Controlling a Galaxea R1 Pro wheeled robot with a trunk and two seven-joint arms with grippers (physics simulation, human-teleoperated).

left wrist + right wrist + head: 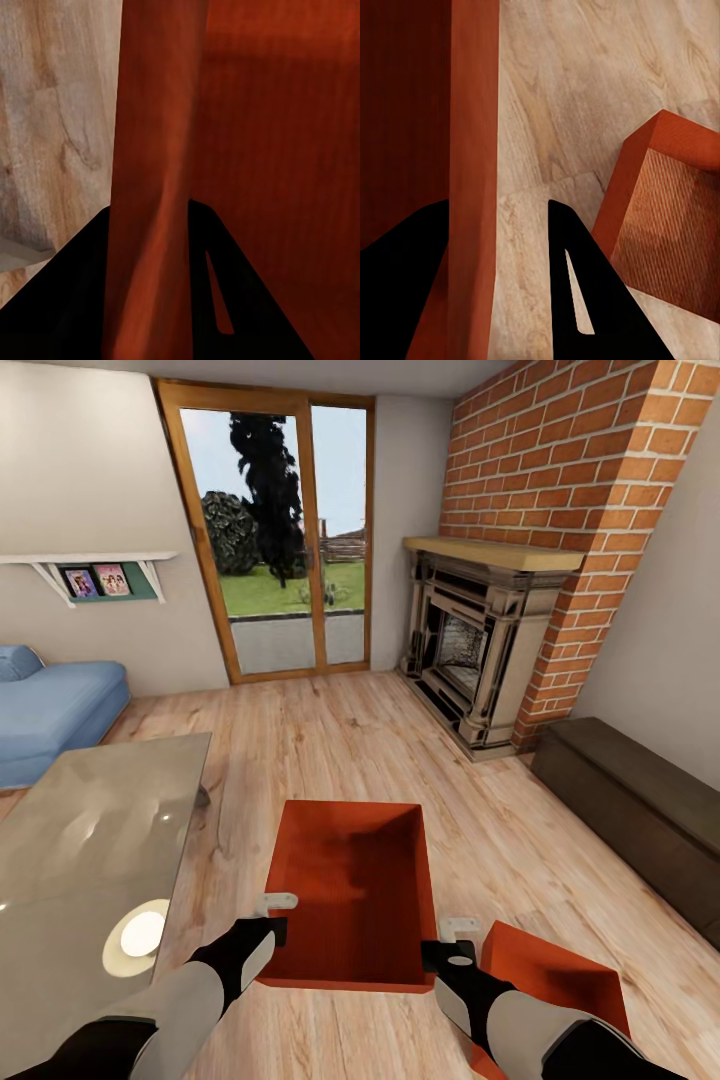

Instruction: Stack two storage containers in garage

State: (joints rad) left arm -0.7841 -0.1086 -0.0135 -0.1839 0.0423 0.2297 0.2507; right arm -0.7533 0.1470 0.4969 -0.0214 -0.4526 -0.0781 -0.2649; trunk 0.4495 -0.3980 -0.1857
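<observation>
Left claw (278, 916) grips the left wall of the held storage container (355, 880), one finger on each side of the wall. Right claw (455, 941) grips the right wall likewise. The container hangs above the wood-plank floor (300, 750), open side up. The second storage container (555, 972) sits on that floor just beside the right claw. A glass tabletop (90, 840) stands left.

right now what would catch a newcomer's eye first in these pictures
An open orange-red storage container sits centre front, with the left gripper on one side wall and the right gripper on the other. A second identical container rests on the wood-plank floor beside the right arm. Behind stands a red-brick fireplace.
</observation>
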